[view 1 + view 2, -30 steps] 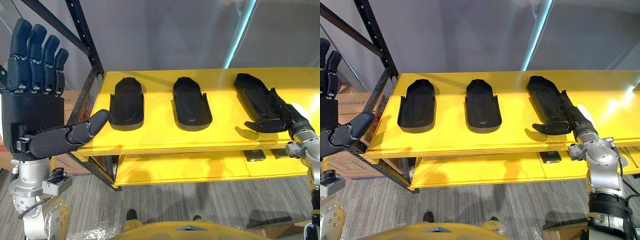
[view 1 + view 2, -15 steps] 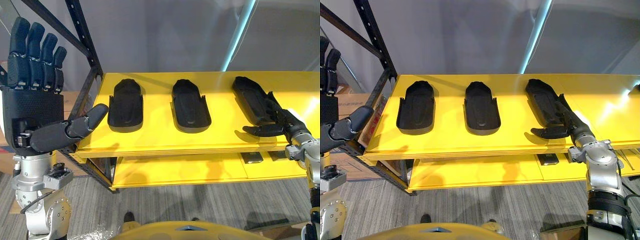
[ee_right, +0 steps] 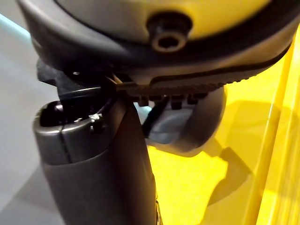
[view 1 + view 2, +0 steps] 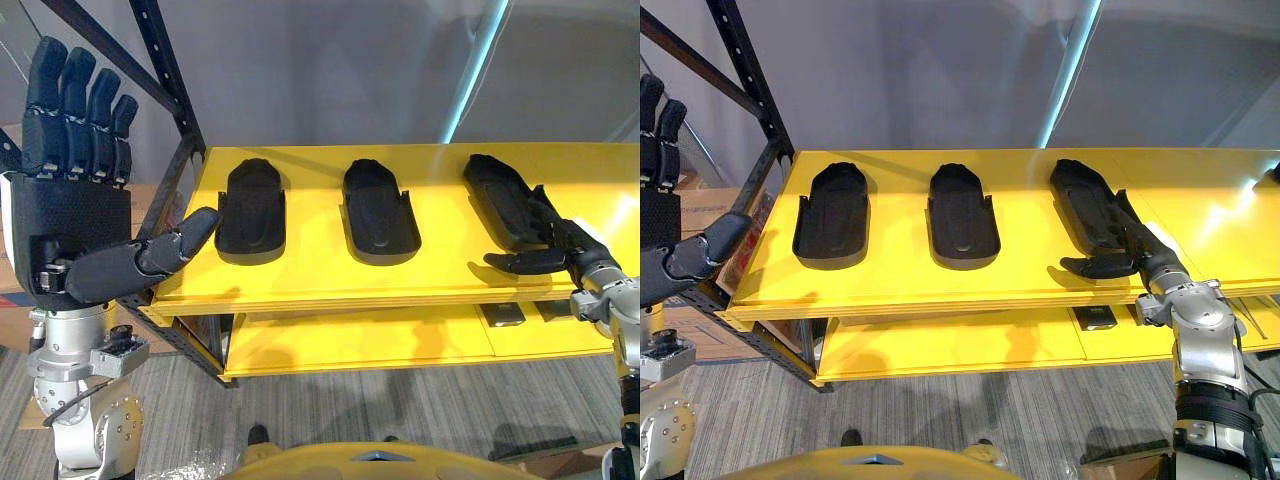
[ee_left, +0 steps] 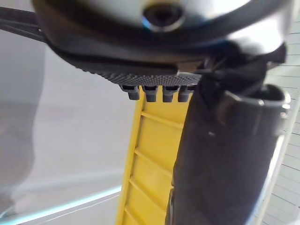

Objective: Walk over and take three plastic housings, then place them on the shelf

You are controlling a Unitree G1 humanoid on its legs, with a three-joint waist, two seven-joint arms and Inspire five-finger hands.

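Sitting near shelf's (image 4: 902,272) front edge: R hand (image 4: 1146,254), flat, by rightmost housing (image 4: 1084,204).

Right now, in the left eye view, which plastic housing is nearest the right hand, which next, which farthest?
1. The right housing, beside the right hand.
2. The middle housing, in the centre.
3. The left housing, at the left end.

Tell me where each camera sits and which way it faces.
Left eye view: head, looking down at the shelf; left hand raised, open.
Right eye view: head, slightly aside; right hand open along the right housing.
Left wrist view: left wrist, past its hand at a yellow ribbed part.
Right wrist view: right wrist, past its hand at that housing.
Both eye views share shelf and hands.
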